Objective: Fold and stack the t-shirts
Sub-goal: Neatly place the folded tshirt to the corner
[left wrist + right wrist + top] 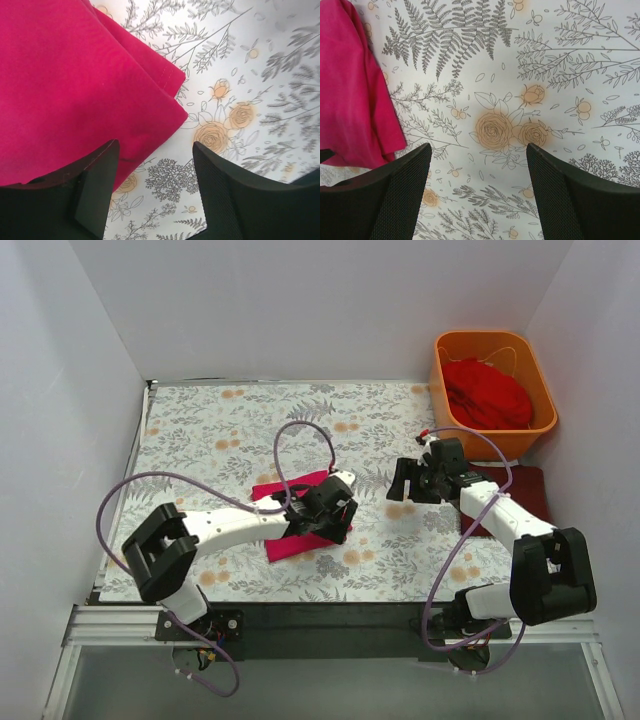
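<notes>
A folded magenta-pink t-shirt [285, 520] lies on the floral cloth near the middle; it also shows in the left wrist view [75, 85] and at the left of the right wrist view [355, 95]. My left gripper [335, 525] is open and empty, low over the shirt's right corner [155, 185], one finger over the fabric. My right gripper [400, 480] is open and empty over bare cloth to the shirt's right [477, 185]. A dark maroon t-shirt [530, 485] lies flat at the right edge, partly under my right arm. A scarlet t-shirt [487, 392] is bunched in the orange tub.
The orange plastic tub [445, 375] stands at the back right corner. The grey floral-print cloth [220, 430] covers the table. White walls close in the left, back and right sides. Purple cables loop above both arms.
</notes>
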{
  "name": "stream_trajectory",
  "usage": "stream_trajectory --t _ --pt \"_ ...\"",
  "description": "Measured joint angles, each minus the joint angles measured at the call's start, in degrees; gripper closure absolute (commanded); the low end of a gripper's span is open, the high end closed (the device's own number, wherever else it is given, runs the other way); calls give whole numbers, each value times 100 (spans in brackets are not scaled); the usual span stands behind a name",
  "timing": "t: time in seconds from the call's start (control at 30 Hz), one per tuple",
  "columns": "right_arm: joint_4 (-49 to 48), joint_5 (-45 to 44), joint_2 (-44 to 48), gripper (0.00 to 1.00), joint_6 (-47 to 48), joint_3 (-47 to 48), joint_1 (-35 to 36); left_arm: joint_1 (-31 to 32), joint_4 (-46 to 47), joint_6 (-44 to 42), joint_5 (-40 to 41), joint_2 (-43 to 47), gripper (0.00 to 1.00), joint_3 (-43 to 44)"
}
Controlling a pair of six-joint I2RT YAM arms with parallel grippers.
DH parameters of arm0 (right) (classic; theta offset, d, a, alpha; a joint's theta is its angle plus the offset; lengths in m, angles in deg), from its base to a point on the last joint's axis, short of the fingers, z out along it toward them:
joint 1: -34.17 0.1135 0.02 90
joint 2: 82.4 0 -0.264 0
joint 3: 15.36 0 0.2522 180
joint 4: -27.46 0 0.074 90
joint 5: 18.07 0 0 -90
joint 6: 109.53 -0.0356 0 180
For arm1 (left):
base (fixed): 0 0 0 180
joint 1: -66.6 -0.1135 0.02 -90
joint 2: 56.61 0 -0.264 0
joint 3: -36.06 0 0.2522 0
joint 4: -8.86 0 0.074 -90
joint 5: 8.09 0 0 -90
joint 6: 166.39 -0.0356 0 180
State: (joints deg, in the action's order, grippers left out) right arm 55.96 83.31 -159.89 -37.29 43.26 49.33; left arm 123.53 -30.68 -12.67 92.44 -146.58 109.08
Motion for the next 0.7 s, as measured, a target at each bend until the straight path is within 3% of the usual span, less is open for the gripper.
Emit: stream_trajectory --t 0.07,0.4,0.57,0.7 --pt "122 2 101 17 70 -48 -2 234 -205 -103 260 -431 47 269" --pt "229 234 131 18 144 -201 -2 905 -708 -603 1187 -1639 47 1368" --pt "146 492 105 18 98 -348 -2 1093 -890 -675 1504 -2013 48 1486" --pt "37 702 57 19 37 -435 0 1150 -977 -675 1738 -2116 55 1528"
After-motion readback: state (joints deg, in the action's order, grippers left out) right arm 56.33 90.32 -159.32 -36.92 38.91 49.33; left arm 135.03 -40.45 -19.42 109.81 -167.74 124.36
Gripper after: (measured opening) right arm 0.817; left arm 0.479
